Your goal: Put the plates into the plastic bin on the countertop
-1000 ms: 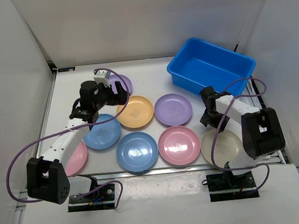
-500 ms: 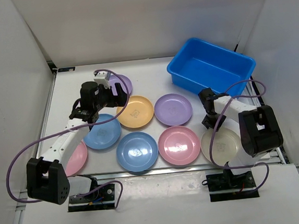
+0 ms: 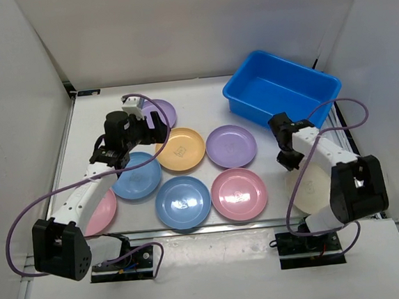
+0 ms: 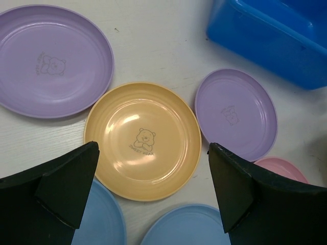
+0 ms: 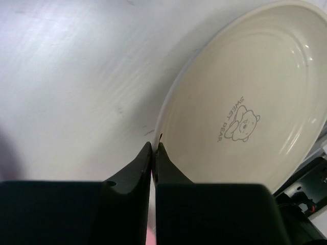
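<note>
Several pastel plates lie on the white countertop (image 3: 202, 97): orange (image 3: 180, 149), two purple (image 3: 231, 146) (image 3: 165, 112), two blue (image 3: 135, 177) (image 3: 182, 201) and two pink (image 3: 239, 193) (image 3: 101, 210). The blue plastic bin (image 3: 281, 86) stands at the back right with nothing in it. My right gripper (image 3: 289, 161) (image 5: 154, 145) is shut on the back-left rim of the cream plate (image 3: 314, 192) (image 5: 240, 112), which is tilted up off the surface. Over the orange plate (image 4: 143, 140) hovers my left gripper (image 3: 157, 129) (image 4: 153, 148), open and holding nothing.
White walls close in the countertop on the left, back and right. The bin (image 4: 276, 30) sits just beyond the right purple plate (image 4: 236, 113). Purple cables loop from both arms. The plates lie close together in two rows.
My right gripper has shut on the cream plate's rim and tipped the plate up, shifting it slightly right. The left arm has barely moved and stays open.
</note>
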Action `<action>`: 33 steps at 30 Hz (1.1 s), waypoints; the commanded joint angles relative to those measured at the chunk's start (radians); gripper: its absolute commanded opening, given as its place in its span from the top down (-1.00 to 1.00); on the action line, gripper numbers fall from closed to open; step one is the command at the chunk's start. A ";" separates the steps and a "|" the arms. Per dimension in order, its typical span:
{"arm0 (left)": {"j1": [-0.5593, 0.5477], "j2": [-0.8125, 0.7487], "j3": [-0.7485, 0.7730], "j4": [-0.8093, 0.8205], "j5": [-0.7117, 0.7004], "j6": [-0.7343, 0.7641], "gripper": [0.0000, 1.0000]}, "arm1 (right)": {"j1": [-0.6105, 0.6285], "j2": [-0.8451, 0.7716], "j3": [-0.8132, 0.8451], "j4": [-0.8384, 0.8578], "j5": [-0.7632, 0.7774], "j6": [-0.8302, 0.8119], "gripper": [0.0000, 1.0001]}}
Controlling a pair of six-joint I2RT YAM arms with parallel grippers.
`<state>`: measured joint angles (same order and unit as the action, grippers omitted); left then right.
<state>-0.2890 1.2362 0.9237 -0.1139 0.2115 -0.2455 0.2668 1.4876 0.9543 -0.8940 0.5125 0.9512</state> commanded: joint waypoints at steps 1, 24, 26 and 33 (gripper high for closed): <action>0.005 -0.030 -0.003 -0.003 -0.015 -0.008 -0.98 | 0.040 -0.079 0.096 -0.066 0.015 -0.012 1.00; 0.020 0.003 0.024 -0.101 -0.175 -0.069 -0.98 | 0.098 0.347 1.053 0.182 -0.058 -0.669 1.00; 0.021 0.009 0.027 -0.113 -0.187 -0.077 -0.98 | 0.022 0.438 1.127 0.194 -0.101 -0.678 1.00; 0.057 0.009 0.021 -0.132 -0.202 -0.092 -0.98 | -0.116 0.599 1.206 0.201 -0.181 -0.644 1.00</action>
<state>-0.2543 1.2591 0.9241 -0.2325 0.0360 -0.3233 0.1581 2.0956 2.1059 -0.7231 0.3447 0.3275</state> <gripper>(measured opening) 0.985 0.011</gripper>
